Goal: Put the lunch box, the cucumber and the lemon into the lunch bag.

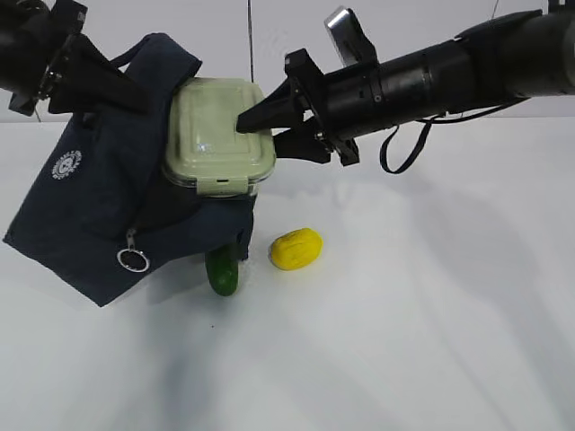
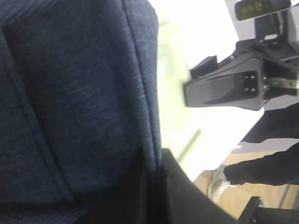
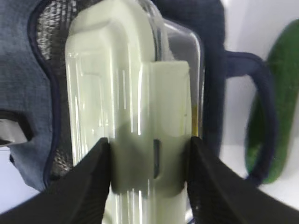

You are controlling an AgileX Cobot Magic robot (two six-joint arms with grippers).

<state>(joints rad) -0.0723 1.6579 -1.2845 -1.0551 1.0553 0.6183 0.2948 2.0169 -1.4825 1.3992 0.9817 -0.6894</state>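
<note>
Lunch box [image 3: 135, 116] clamped between right fingers [image 3: 93, 177], half inside lunch bag [image 1: 90, 206].

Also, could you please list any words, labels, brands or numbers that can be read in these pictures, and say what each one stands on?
No text can be read in any view.
Round white logo on the lunch bag: too small and blurred to read.
Lunch box, lemon and cucumber: no visible print.

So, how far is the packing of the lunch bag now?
Nothing is fully packed yet. In hand: the right gripper holds the lunch box at the mouth of the lunch bag, which the left gripper holds up by the fabric. Left: the cucumber and the lemon lie on the table.
</note>
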